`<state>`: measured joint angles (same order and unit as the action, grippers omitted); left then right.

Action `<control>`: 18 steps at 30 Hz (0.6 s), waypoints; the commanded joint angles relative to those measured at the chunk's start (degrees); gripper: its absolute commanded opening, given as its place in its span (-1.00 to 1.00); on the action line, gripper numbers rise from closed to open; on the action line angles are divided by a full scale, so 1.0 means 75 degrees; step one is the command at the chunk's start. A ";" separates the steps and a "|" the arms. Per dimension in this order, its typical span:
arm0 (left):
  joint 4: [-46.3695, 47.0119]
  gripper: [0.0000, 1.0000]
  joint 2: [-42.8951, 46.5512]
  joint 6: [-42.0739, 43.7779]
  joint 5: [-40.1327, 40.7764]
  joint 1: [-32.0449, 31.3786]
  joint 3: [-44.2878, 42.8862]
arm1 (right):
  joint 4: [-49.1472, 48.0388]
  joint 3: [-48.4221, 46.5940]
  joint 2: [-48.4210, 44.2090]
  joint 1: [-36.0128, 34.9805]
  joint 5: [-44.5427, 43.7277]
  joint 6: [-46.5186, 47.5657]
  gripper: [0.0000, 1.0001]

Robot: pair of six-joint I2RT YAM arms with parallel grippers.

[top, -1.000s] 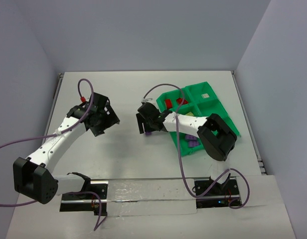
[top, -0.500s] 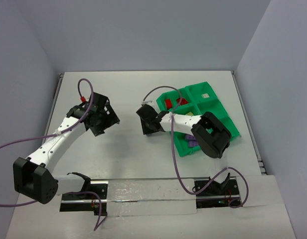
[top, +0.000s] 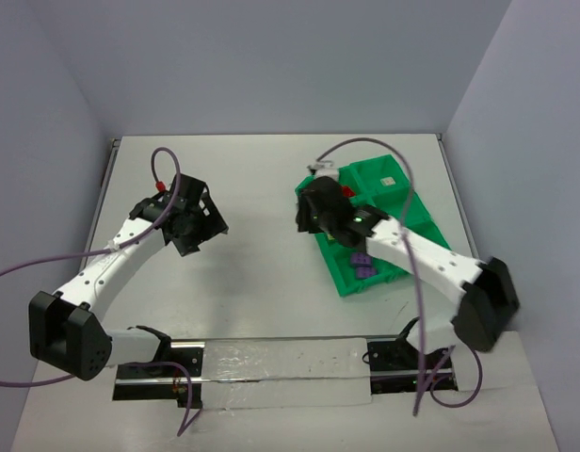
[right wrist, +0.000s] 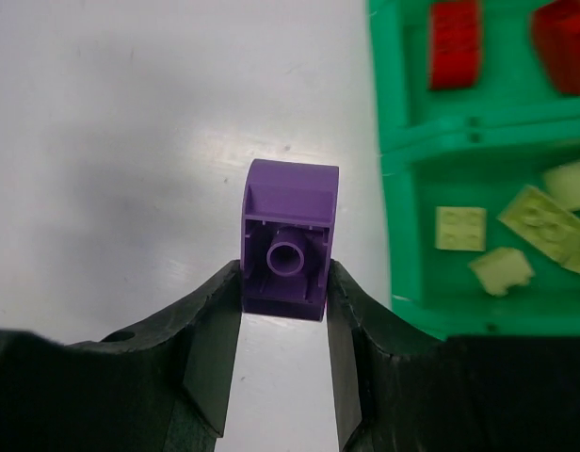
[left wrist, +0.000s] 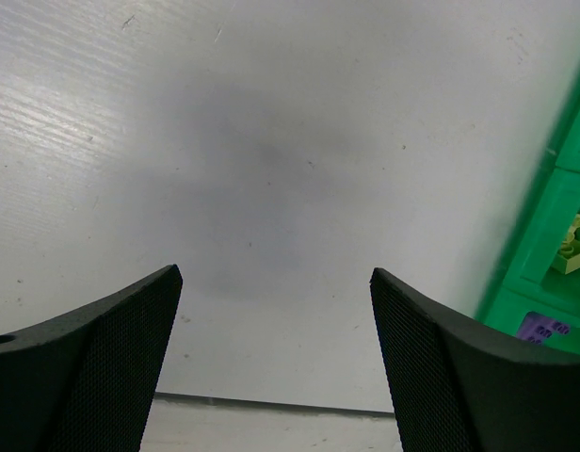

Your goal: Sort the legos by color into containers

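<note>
Right wrist: hand (right wrist: 282, 287) tight around purple lego (right wrist: 288, 235); tray (right wrist: 389, 94) with red legos (right wrist: 455, 56), yellow-green legos (right wrist: 459, 228).

Purple brick (right wrist: 288, 240): smooth moulded plastic with a soft sheen. Tray (right wrist: 395, 169): bright green plastic, smooth and slightly glossy. Red bricks (right wrist: 456, 55) and pale yellow-green bricks (right wrist: 459, 228): smooth plastic. Left gripper (left wrist: 273, 282): black fingers (left wrist: 92, 367), matt, with a fine cross-hatched grain. Right gripper (right wrist: 283, 282): black, smoother, faintly shiny. Table (left wrist: 271, 141): white, matt, finely streaked and lightly scuffed.
</note>
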<state>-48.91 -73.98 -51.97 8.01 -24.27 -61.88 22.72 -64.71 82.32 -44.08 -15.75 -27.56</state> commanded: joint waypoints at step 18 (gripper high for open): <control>0.0790 0.77 -0.0485 0.0484 -0.0447 0.0025 -0.0264 | 0.1401 0.3807 -0.4238 0.2701 -0.0451 -0.1300 -0.79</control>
<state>-45.87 -77.25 -49.45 5.88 -24.27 -61.89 35.61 -35.96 49.50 -24.53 -19.70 -36.60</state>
